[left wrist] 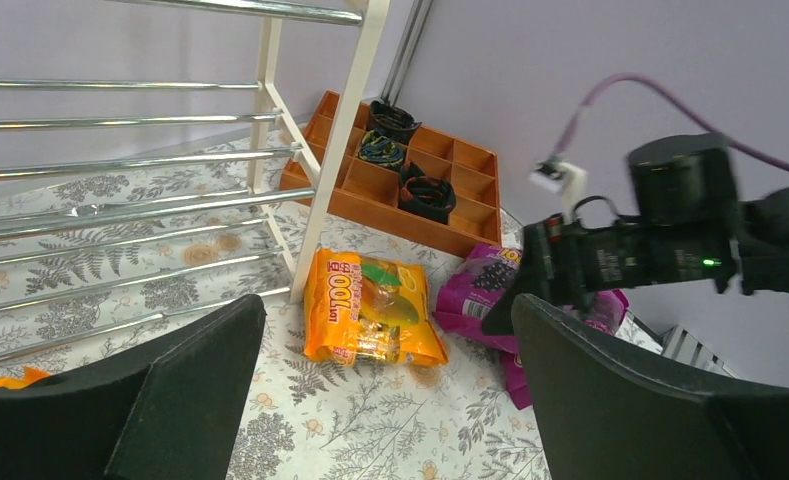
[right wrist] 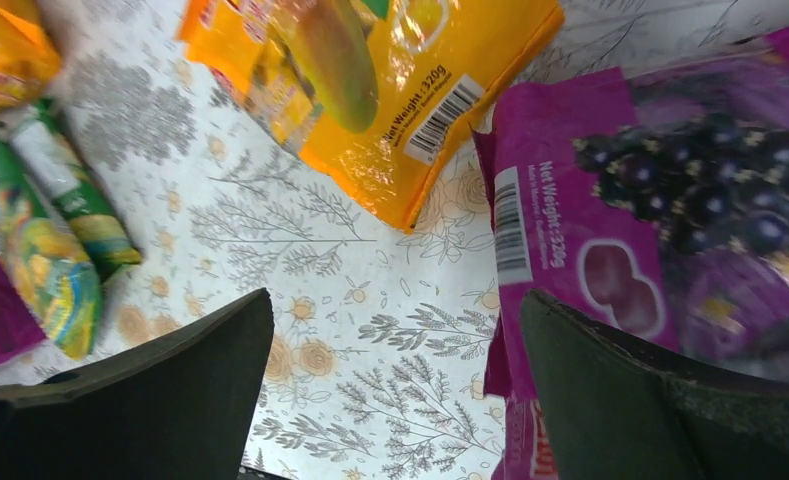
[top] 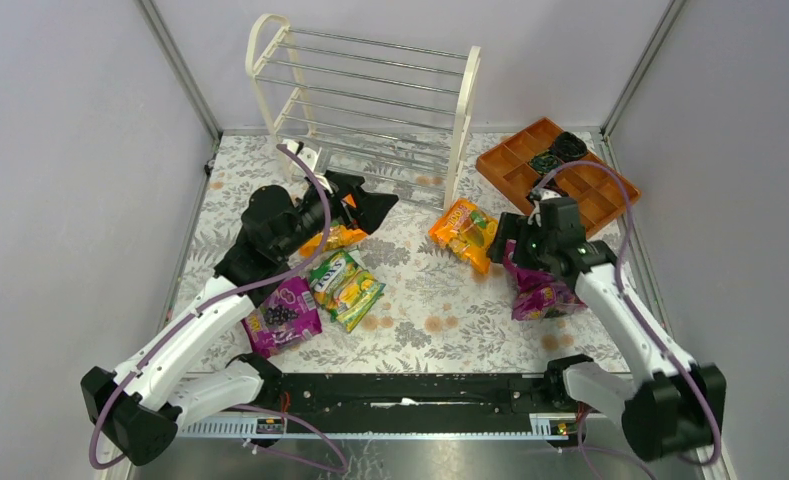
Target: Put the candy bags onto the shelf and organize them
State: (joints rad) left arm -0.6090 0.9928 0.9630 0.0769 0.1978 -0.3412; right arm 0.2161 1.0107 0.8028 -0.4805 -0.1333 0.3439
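Observation:
The shelf (top: 370, 95) stands empty at the back of the table, and its rods and a white post (left wrist: 340, 150) show in the left wrist view. Several candy bags lie on the floral cloth: an orange one (top: 465, 233) in the middle, a green-yellow one (top: 345, 288), a purple one (top: 282, 315) at the left and a purple one (top: 542, 297) at the right. My left gripper (top: 368, 203) hovers open over another orange bag (top: 332, 240). My right gripper (right wrist: 395, 300) is open low over the cloth, with one finger above the edge of the purple bag (right wrist: 670, 200).
An orange compartmented tray (top: 530, 180) holding small black round objects sits at the back right, close to the shelf's right post. Grey walls close in the table on both sides. From the left wrist, the right arm (left wrist: 660, 250) shows beyond the orange bag (left wrist: 370, 310).

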